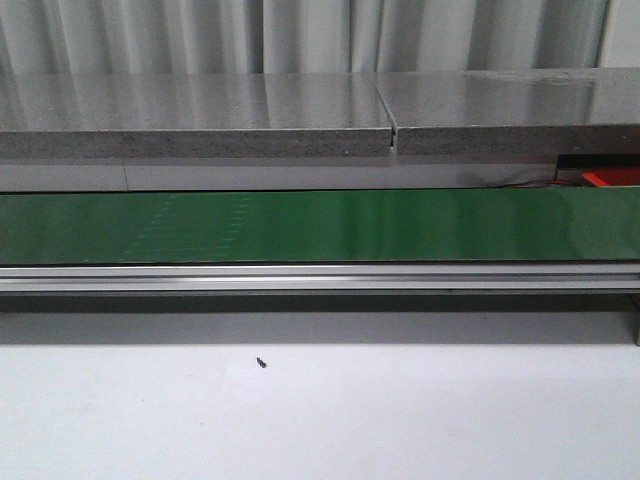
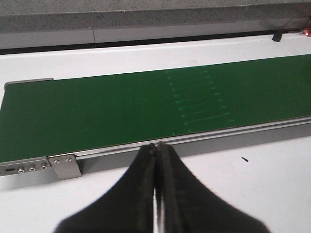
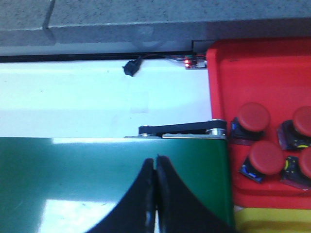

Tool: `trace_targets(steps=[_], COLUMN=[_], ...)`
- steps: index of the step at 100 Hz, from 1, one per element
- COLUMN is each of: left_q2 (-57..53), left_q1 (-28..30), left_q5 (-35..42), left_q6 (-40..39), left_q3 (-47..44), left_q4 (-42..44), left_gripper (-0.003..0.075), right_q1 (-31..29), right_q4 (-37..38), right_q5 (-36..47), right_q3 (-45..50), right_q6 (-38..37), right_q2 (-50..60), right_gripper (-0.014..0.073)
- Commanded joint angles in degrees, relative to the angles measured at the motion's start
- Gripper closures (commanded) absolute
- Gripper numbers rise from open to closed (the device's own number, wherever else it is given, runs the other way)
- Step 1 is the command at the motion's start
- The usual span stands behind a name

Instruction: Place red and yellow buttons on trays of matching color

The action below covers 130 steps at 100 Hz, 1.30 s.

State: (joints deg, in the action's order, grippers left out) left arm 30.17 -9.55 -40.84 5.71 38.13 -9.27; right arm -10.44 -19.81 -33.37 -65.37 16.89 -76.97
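Note:
A red tray [image 3: 252, 77] sits past the end of the green belt [image 3: 112, 170] and holds several red buttons [image 3: 252, 115] with dark bases. Just a sliver of the yellow tray [image 3: 272, 221] shows beside it; no yellow button is in view. My right gripper [image 3: 155, 159] is shut and empty above the belt, short of the red tray. The left gripper [image 2: 156, 145] is shut too, holding nothing, over the white table beside the belt's [image 2: 121, 107] metal rail. In the front view a corner of the red tray [image 1: 612, 178] shows at far right; neither gripper appears there.
The green conveyor belt [image 1: 320, 226] runs across the table with an aluminium rail [image 1: 320, 277] along its near side. Behind it stands a grey stone ledge [image 1: 200, 130]. A small dark speck [image 1: 261, 363] lies on the white table. A black connector [image 3: 130, 68] lies beyond the belt.

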Motion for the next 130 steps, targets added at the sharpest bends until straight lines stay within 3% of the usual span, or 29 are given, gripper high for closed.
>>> trace_targets(steps=[1, 30, 78, 130], left_q2=[0.08, 0.08, 0.08, 0.08], left_q1=[-0.46, -0.46, -0.46, -0.46], left_q5=[4.09, 4.09, 4.09, 4.09], left_q6=[-0.24, -0.24, -0.24, -0.24], left_q3=[1.57, 1.57, 1.57, 1.57], left_q4=[-0.48, -0.48, -0.48, -0.48], left_gripper=[0.0739, 0.0739, 0.0739, 0.0739], right_q1=[1.84, 3.26, 2.91, 2.91], right_q4=[-1.65, -3.3, -2.04, -2.06], right_q5=[5.44, 14.22, 11.62, 19.68], right_q3=[1.49, 11.91, 19.91, 36.4], right_q6=[0.56, 0.56, 1.22, 1.22], right_q2=[4.23, 11.6, 26.03, 41.66], right_gripper=[0.0662, 0.0662, 0.0662, 0.066])
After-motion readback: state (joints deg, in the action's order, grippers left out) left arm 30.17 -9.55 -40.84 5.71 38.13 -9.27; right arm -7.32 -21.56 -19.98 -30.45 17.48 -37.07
